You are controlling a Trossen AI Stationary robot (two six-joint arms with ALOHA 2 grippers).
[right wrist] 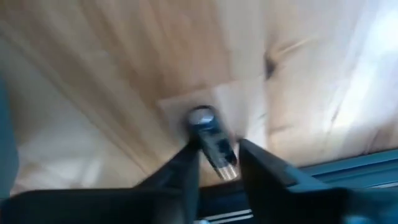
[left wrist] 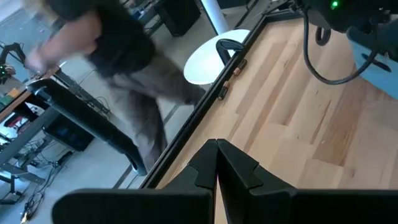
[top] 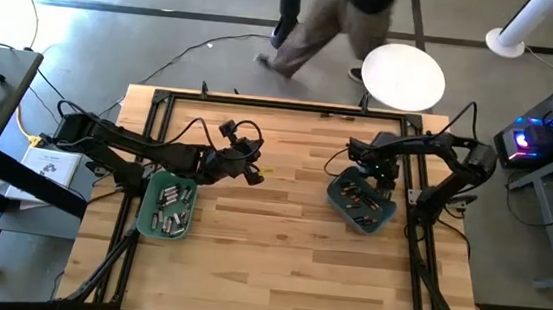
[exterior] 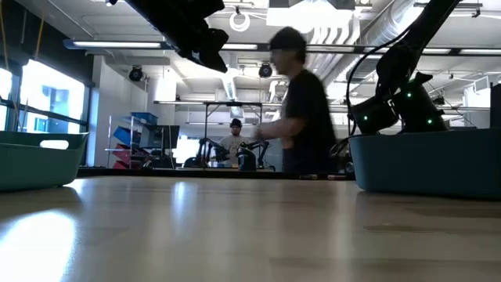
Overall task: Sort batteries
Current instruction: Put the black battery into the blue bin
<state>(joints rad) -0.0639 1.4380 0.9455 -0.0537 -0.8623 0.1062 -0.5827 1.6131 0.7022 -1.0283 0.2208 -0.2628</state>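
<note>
Two teal bins hold batteries: the left bin (top: pixel 167 206) has several silvery ones, the right bin (top: pixel 361 203) several darker ones. My right gripper (top: pixel 382 174) reaches down at the right bin's far edge. In its wrist view it (right wrist: pixel 217 163) is closed about a dark battery (right wrist: pixel 213 142) with a silver cap, over bare wood. My left gripper (top: pixel 255 171) hangs above the table's middle, right of the left bin. Its fingers (left wrist: pixel 205 171) are shut with nothing seen between them. The low view shows the right bin's wall (exterior: pixel 427 160) and the left bin's corner (exterior: pixel 39 157). My right gripper has the battery between its two fingers, which stand on the battery's sides near its coppery end (right wrist: pixel 226 168). The silver-capped end (right wrist: pixel 200 117) sticks out past the fingertips. The fingers slant down from above. Whether the battery rests on the wood, I cannot tell.
A black frame rail (top: pixel 291 104) runs round the tabletop. Beyond the far edge a person (top: pixel 329 19) walks past, beside a white round stand base (top: pixel 404 74). Bare wood (top: pixel 268 255) lies between the bins and toward the near edge.
</note>
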